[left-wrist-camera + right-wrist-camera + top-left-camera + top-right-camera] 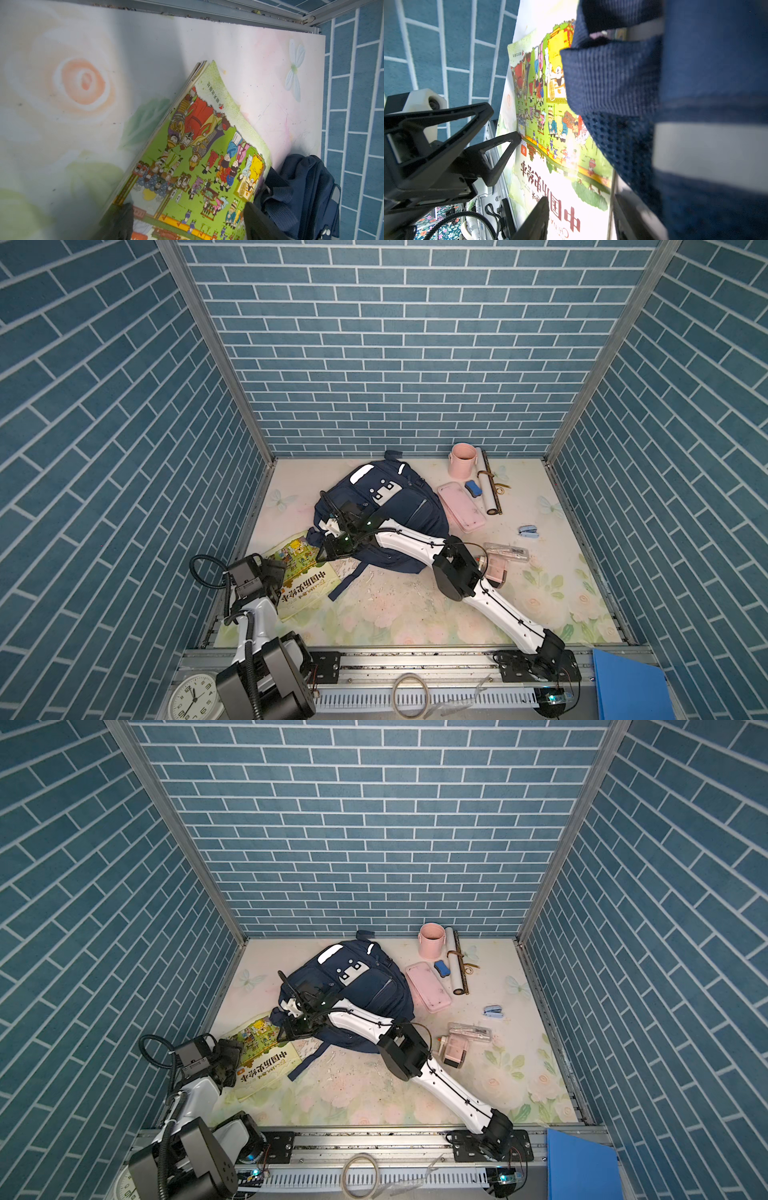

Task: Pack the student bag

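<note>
Partly covered student bag [409,510], book [300,577] corner behind right claw [323,556]

Picture book [199,158] with a cartoon-crowd cover on green lies on the floral mat [83,128], page edges fanned at one corner. Dark fingertips [120,218] of the left gripper [186,207] are spread wide over it, one near each side edge. The navy student bag [305,187] touches the book's corner. Blue brick-pattern wall [353,104] stands beyond.

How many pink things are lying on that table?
3: a cup at the back, a flat case just in front of it beside the bag, and a small box further forward, partly hidden. The bag may hide more.
</note>
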